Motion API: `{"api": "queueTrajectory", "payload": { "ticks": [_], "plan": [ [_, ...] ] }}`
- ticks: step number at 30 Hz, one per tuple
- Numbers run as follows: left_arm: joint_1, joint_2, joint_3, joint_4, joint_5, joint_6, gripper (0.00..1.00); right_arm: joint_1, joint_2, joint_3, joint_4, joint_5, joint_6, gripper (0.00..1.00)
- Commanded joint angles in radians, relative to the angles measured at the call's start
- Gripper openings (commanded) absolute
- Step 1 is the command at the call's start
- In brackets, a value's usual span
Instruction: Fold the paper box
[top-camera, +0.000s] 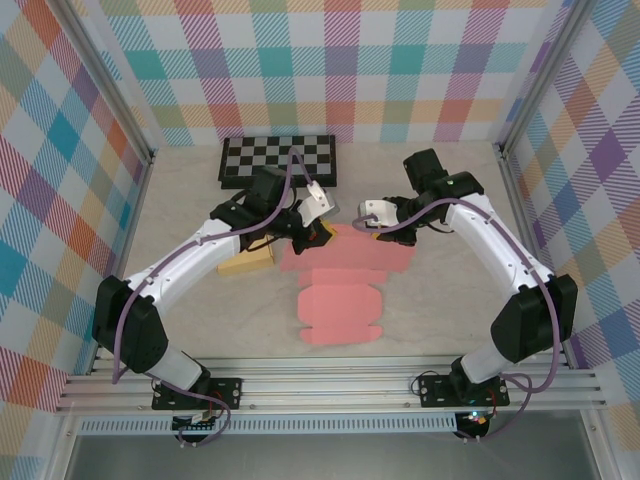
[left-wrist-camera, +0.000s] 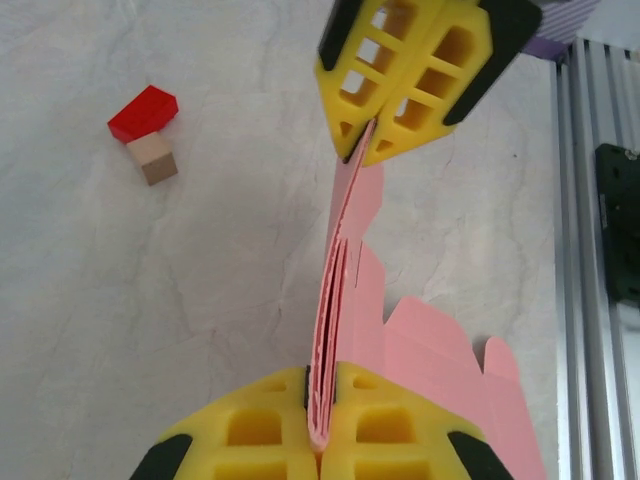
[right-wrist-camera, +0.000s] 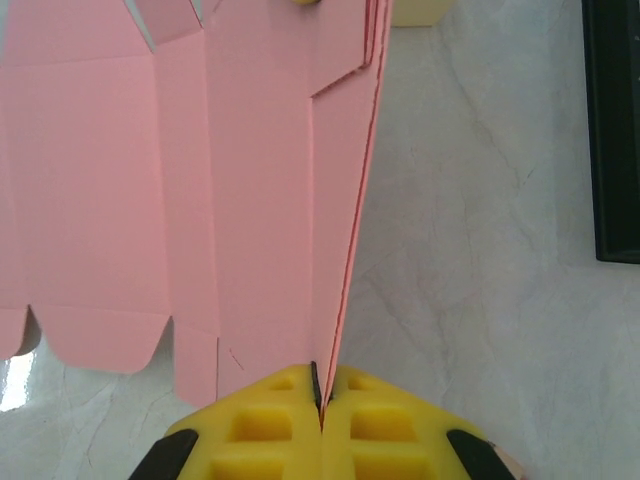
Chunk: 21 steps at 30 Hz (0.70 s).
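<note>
- Left gripper is pressed together on the raised edge of the pink box, with the folded card layers caught between its yellow fingers.
- Right gripper is likewise clamped on the same upright fold, at its other end. In the left wrist view it faces the left one along the card's edge.
- Mid-table, between the two arms, the box has its near panels flat on the table toward the bases. Its far strip stands on edge between the two grippers.
- In the right wrist view, flat panels with rounded tabs spread out to the left of the pinched fold.
- Wood block sits just left of the box, by the left arm.
- Red block and tan cube touch each other on the table, well apart from the fold.
- Checkerboard lies by the far wall, beyond the left gripper.
</note>
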Motion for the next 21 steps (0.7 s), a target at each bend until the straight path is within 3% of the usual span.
{"api": "queueTrajectory", "payload": {
  "ticks": [1, 4, 5, 7, 11, 14, 17, 21],
  "plan": [
    [-0.005, 0.017, 0.018, 0.049, -0.017, -0.008, 0.00, 0.030, -0.012, -0.008, -0.013, -0.104, -0.034, 0.00],
    [-0.005, 0.016, 0.019, 0.038, -0.030, -0.004, 0.03, 0.031, -0.008, -0.013, 0.000, -0.075, -0.023, 0.00],
    [-0.005, 0.016, 0.021, 0.029, -0.040, -0.008, 0.09, 0.031, -0.005, -0.012, 0.004, -0.064, -0.016, 0.00],
    [0.004, 0.009, 0.023, 0.021, -0.080, -0.041, 0.39, 0.027, 0.000, -0.013, 0.015, -0.039, -0.003, 0.00],
    [0.083, -0.070, -0.047, 0.104, -0.205, -0.247, 0.54, -0.008, 0.008, -0.024, 0.038, -0.043, 0.018, 0.00],
    [0.163, -0.197, -0.174, 0.207, -0.316, -0.479, 0.57, -0.035, 0.007, -0.032, 0.052, -0.063, 0.031, 0.00],
    [0.174, -0.349, -0.375, 0.262, -0.502, -0.738, 0.60, -0.047, 0.013, -0.037, 0.071, -0.071, 0.039, 0.00],
    [0.157, -0.510, -0.559, 0.217, -0.515, -0.966, 0.55, -0.052, 0.041, -0.025, 0.096, -0.057, 0.067, 0.00]
  ]
}}
